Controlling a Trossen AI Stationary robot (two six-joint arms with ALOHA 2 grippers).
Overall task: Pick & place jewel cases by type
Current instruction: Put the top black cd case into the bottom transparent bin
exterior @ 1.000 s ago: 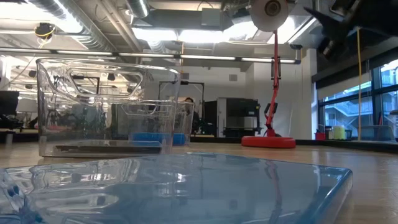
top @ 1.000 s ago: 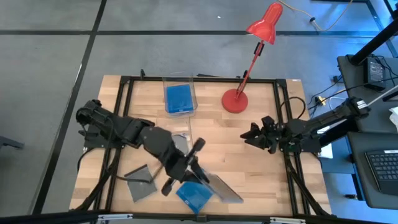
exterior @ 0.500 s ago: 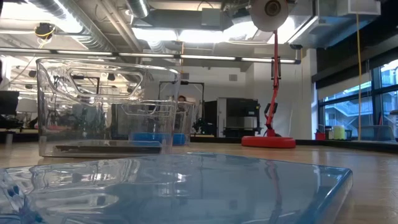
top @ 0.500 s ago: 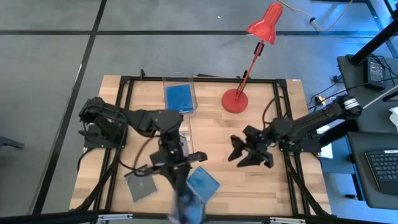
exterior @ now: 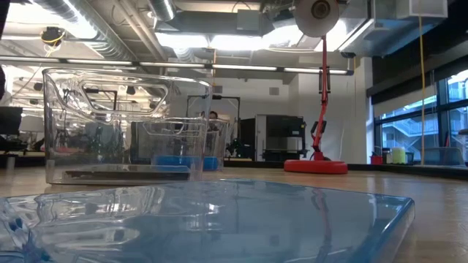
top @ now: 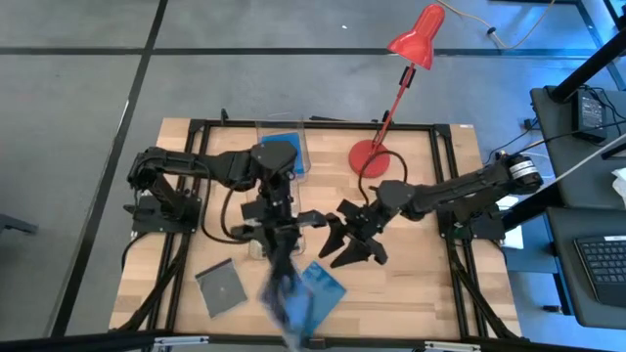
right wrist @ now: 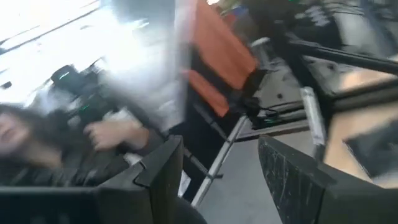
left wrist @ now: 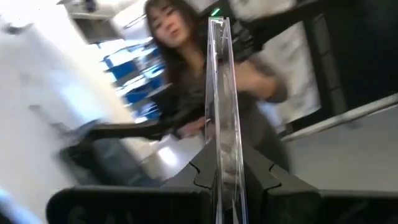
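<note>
Left gripper [left wrist: 224,177]: gripping a clear jewel case [left wrist: 222,99] edge-on, lifting it above the tabletop [top: 421,284] middle.
Right gripper [top: 350,241]: reaching over the tabletop centre with fingers spread, carrying nothing.
Blue jewel case [top: 319,288]: lying flat near the front edge.
Grey jewel case [top: 220,290]: lying front-left.
Bin [top: 284,147]: holding another blue case [top: 281,153].
</note>
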